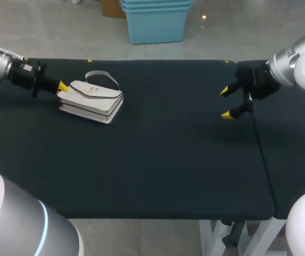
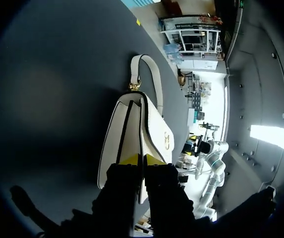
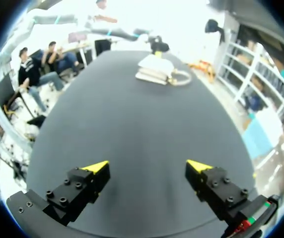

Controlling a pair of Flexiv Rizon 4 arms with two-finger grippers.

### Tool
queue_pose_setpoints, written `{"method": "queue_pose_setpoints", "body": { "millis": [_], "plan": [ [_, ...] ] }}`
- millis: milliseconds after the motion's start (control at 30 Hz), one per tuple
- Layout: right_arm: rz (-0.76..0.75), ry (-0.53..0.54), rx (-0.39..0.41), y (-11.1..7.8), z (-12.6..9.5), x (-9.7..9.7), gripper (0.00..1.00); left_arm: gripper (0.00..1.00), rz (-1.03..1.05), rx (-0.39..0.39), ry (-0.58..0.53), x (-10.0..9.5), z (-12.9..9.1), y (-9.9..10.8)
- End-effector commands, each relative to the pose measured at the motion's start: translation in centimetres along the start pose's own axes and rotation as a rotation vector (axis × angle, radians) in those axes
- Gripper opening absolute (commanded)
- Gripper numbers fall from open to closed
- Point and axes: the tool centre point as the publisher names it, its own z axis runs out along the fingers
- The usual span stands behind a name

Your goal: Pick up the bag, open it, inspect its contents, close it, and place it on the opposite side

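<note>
A white handbag [image 1: 93, 99] with dark trim and a gold clasp lies on its side at the back left of the table; its strap [image 1: 104, 76] loops toward the far edge. My left gripper [image 1: 62, 87] is at the bag's left end. In the left wrist view its yellow fingertips [image 2: 127, 159] pinch the edge of the bag's front panel from both sides, so the left gripper [image 2: 141, 159] is shut on it. My right gripper [image 1: 226, 103] hovers open at the back right, far from the bag. The right gripper [image 3: 147, 166] has nothing between its fingers, and the bag [image 3: 156, 69] lies far ahead of it.
The dark table top [image 1: 158, 160] stretches between the two arms. A seam [image 1: 259, 144] runs front to back near the right side, under my right arm.
</note>
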Motion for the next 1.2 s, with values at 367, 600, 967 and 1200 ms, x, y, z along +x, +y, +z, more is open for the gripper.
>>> {"method": "queue_pose_setpoints", "body": {
  "millis": [367,600,967,1200],
  "plan": [
    [0.000,0.000,0.000,0.0,0.0,0.0,1.00,0.00,-0.007,0.916,-0.144,3.4,5.9,8.2],
    [0.000,0.000,0.000,0.0,0.0,0.0,1.00,0.00,-0.009,0.972,-0.125,3.9,6.7,9.4],
    [0.000,0.000,0.000,0.0,0.0,0.0,1.00,0.00,0.060,1.078,-0.144,5.5,11.3,10.0],
    [0.000,0.000,0.000,0.0,0.0,0.0,1.00,0.00,0.082,0.961,-0.143,6.1,14.8,8.4]
  ]
}}
